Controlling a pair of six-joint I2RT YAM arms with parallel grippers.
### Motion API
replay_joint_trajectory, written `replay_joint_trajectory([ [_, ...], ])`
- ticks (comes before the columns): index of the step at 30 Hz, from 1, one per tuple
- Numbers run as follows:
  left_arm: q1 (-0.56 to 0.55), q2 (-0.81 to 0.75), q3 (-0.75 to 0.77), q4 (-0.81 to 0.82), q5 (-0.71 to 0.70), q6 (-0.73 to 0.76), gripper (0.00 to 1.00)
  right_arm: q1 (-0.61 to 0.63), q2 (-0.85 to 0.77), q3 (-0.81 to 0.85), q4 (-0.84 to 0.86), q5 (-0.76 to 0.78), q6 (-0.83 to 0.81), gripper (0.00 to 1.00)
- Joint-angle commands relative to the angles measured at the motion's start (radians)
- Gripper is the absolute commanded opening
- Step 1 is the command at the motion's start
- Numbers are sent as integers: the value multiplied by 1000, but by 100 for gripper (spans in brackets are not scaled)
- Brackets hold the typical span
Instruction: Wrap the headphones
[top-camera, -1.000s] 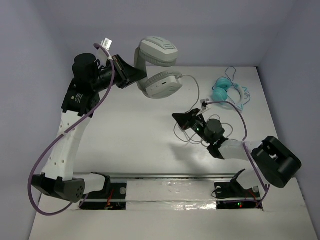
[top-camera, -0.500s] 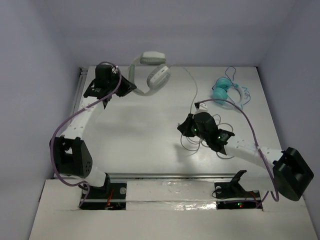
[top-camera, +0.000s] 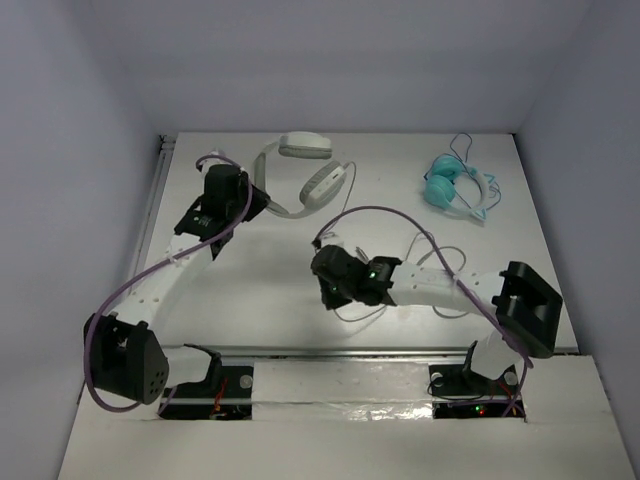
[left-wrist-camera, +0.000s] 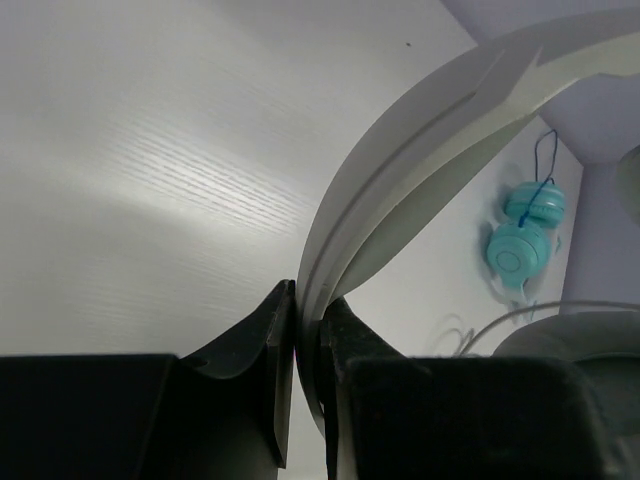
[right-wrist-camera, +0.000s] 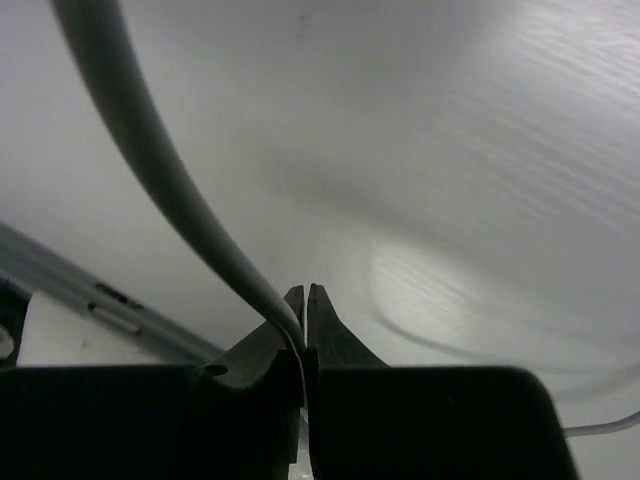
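Clamping the headphones (top-camera: 322, 182) by the headband (left-wrist-camera: 420, 130), the left gripper (left-wrist-camera: 308, 300) sits at ten o'clock. The right gripper (right-wrist-camera: 305, 297) pinches their cable (right-wrist-camera: 150, 150)

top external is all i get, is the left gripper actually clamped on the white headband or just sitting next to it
Observer: Clamped. The left wrist view shows the left gripper shut on the headband of the white headphones, with the band pinched edge-on between the fingers.
Operator: ok and the right one, does it have the cable
Observer: Yes. In the right wrist view the right gripper is shut on the thin grey cable, which runs up and to the left from the fingertips.
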Motion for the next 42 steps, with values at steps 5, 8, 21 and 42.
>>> replay_joint_trajectory([
  [5,-154,-41,16,103,-171,26,0,139,9,184,-146,52,-73,0],
  [8,-212,-42,-11,80,-232,80,0,139,-57,239,-206,62,-102,0],
  [21,-370,-84,-90,56,-165,353,0,139,-163,463,-451,43,-262,0],
  [42,-379,-148,-57,-139,42,589,0,21,-164,591,-669,433,-297,0],
])
